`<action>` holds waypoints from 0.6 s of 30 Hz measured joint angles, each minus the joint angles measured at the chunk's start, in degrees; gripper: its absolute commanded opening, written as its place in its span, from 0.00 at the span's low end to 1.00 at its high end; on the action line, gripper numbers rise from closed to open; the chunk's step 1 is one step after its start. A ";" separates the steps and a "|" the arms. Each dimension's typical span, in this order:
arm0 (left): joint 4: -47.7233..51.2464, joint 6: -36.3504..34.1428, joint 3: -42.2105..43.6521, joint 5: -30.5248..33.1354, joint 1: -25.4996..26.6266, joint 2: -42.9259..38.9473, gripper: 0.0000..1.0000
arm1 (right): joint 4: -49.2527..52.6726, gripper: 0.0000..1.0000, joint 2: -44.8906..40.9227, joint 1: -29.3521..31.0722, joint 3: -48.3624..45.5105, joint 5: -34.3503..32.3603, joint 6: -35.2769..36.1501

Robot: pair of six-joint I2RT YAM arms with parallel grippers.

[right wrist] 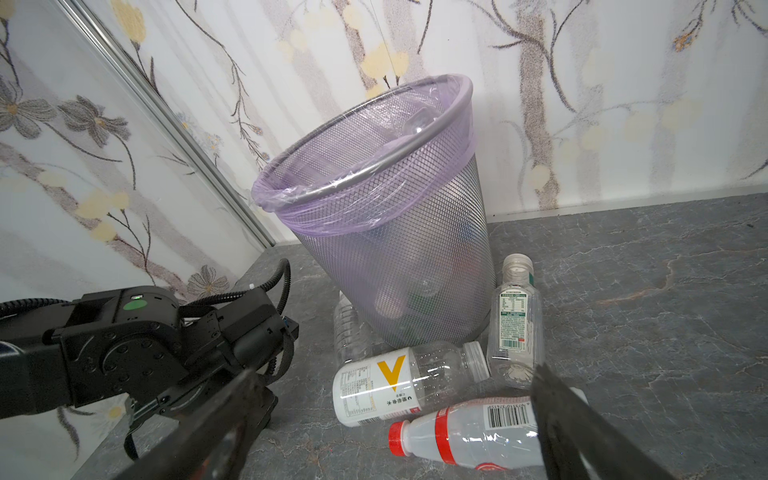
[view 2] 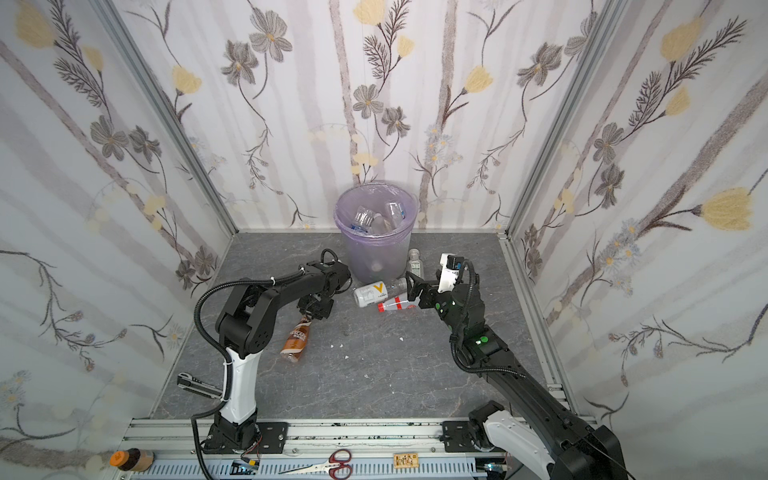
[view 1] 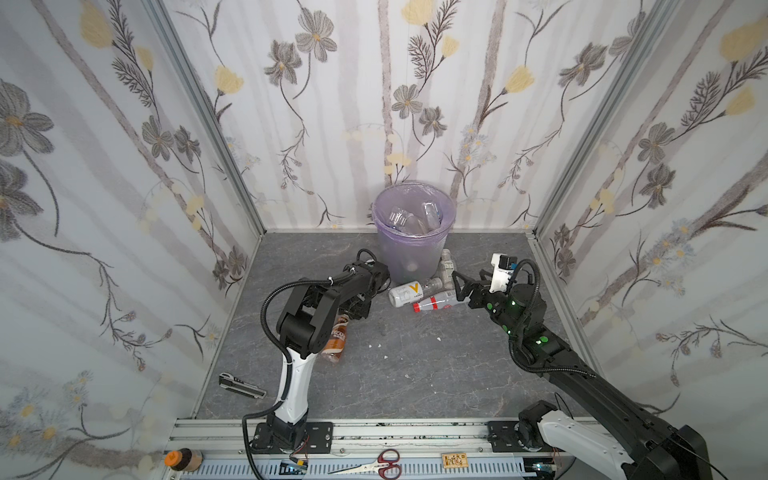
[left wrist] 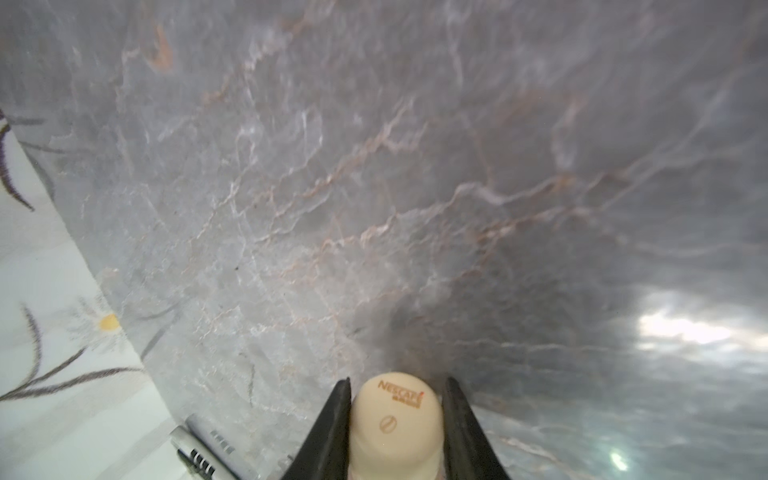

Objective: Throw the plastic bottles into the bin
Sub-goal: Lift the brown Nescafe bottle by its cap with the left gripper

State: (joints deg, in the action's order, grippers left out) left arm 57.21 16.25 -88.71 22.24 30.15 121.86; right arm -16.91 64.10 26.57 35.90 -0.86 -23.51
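My left gripper [left wrist: 397, 382] is shut on the cream cap of a brown-wrapped plastic bottle [left wrist: 395, 415]. In both top views that bottle [view 1: 337, 338] [view 2: 297, 338] slants down from the left gripper [view 1: 353, 311] [view 2: 309, 313] toward the floor. The lilac-lined mesh bin [view 1: 411, 257] [view 2: 376, 257] [right wrist: 415, 257] stands at the back wall with clear bottles [view 1: 411, 218] inside. At its foot lie a white V bottle [view 1: 409, 293] [right wrist: 390, 386], a red-capped bottle [view 1: 436, 303] [right wrist: 465, 436] and a green-labelled clear bottle [view 1: 446, 266] [right wrist: 515, 324]. My right gripper [view 1: 459, 289] [right wrist: 392, 374] is open just above the red-capped bottle.
Another clear bottle [right wrist: 349, 332] lies against the bin's base. A folding tool [view 1: 241, 384] lies by the left wall. Scissors [view 1: 374, 461], a brown jar with an orange lid [view 1: 183, 459] and a small card [view 1: 454, 460] sit on the front rail.
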 measured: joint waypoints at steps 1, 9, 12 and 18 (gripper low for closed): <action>-0.48 -0.02 -1.42 -0.07 0.00 0.50 0.27 | -0.02 1.00 -0.02 -0.02 -0.04 0.00 0.00; -2.93 -1.29 -9.73 -0.87 0.02 4.20 0.34 | -0.63 1.00 -0.79 -0.07 -0.26 -0.61 0.00; -2.91 -1.44 -8.81 -0.87 0.11 4.28 0.43 | -1.05 1.00 -1.03 -0.07 -0.35 -0.68 0.00; -2.75 -1.46 -6.93 -0.87 -0.02 3.41 0.56 | -1.25 1.00 -0.74 -0.07 -0.35 -1.01 0.00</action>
State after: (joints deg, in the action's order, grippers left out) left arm 54.46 14.79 -95.64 21.37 30.13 125.27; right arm -18.15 63.35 26.50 35.55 -1.87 -23.51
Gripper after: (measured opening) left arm 0.554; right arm 0.995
